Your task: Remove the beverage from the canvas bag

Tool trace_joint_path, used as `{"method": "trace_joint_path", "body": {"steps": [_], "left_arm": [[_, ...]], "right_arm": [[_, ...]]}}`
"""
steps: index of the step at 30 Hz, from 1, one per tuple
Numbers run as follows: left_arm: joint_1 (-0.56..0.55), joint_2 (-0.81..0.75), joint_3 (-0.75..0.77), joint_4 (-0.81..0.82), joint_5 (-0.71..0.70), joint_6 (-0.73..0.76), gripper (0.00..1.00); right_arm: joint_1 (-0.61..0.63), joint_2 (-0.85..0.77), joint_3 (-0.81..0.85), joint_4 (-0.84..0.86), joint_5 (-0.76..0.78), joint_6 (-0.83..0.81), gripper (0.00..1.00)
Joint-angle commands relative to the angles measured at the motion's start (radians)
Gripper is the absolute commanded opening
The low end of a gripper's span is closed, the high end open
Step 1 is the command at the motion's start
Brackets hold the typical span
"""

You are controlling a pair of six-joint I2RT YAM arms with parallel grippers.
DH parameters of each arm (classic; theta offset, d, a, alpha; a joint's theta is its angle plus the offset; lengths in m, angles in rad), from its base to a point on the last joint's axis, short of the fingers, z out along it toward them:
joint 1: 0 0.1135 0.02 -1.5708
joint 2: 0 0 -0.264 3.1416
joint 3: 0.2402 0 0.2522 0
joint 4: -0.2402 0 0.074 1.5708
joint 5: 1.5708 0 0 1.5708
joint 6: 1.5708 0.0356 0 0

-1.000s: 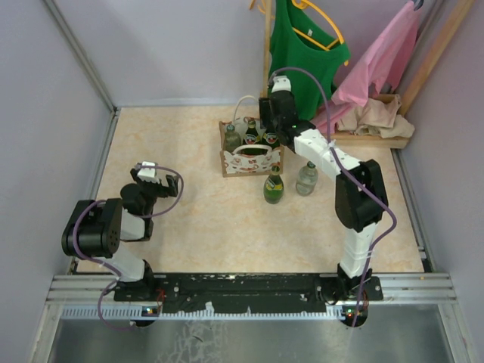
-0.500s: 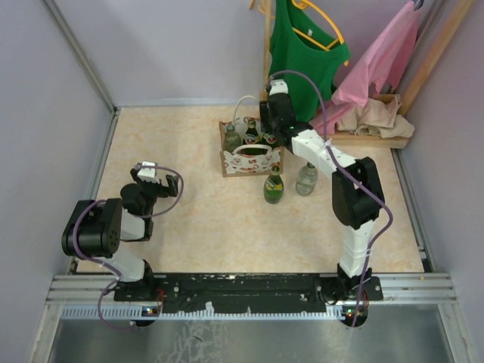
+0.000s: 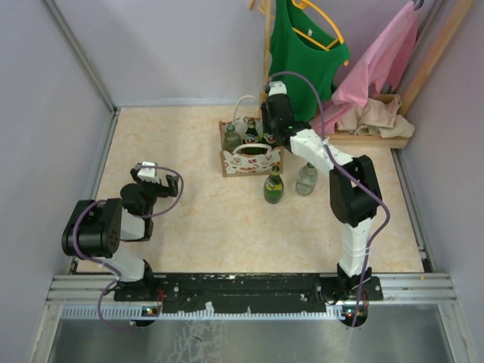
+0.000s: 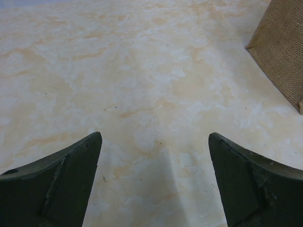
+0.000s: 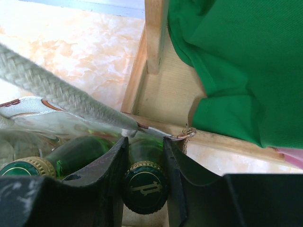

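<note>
Green glass is what my right hand (image 5: 144,151) is closed on: its two dark fingers press from both sides on the neck of a green glass bottle with a green metal cap (image 5: 142,187), just under the cap. This bottle stands upright inside the small boxy tan canvas bag with white looped handles (image 3: 249,155), at the right end of the bag. One thick white braided rope handle (image 5: 61,92) runs across the wrist view and ends just beside the left finger. A second green bottle with a gold-edged cap (image 5: 26,168) is next to the held one in the bag, on its left. The bag sits on the beige marbled worktop (image 3: 174,144), toward the far side and about in the middle. Just in front of the bag, outside it, stand a dark green bottle (image 3: 273,185) and a clear bottle (image 3: 307,179), near each other but not touching. Behind the bag there is a light wooden rack base (image 5: 156,94), and above it hang a green garment (image 3: 306,53) and a pink garment (image 3: 382,60). My left hand (image 4: 154,142) is low on the left side, well apart from the bag, with its fingers spread wide and nothing between them. In its own view I see only the worktop and one corner of the bag at the right edge.
</note>
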Motion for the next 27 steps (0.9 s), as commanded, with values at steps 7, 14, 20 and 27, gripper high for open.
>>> {"method": "trace_joint_path", "body": {"steps": [7, 14, 20, 27], "left_arm": [[-0.006, 0.001, 0.014, 0.008, -0.003, 0.008, 1.00], [-0.006, 0.001, 0.014, 0.008, -0.003, 0.008, 1.00], [-0.006, 0.001, 0.013, 0.009, -0.002, 0.007, 1.00], [-0.005, 0.000, 0.014, 0.008, -0.003, 0.009, 1.00]], "right_arm": [[-0.004, -0.048, 0.089, 0.067, -0.031, -0.009, 0.00], [-0.004, -0.112, 0.151, 0.086, -0.068, -0.010, 0.00], [-0.005, -0.155, 0.213, 0.104, -0.094, -0.014, 0.00], [0.002, -0.236, 0.214, 0.125, -0.109, -0.026, 0.00]]}}
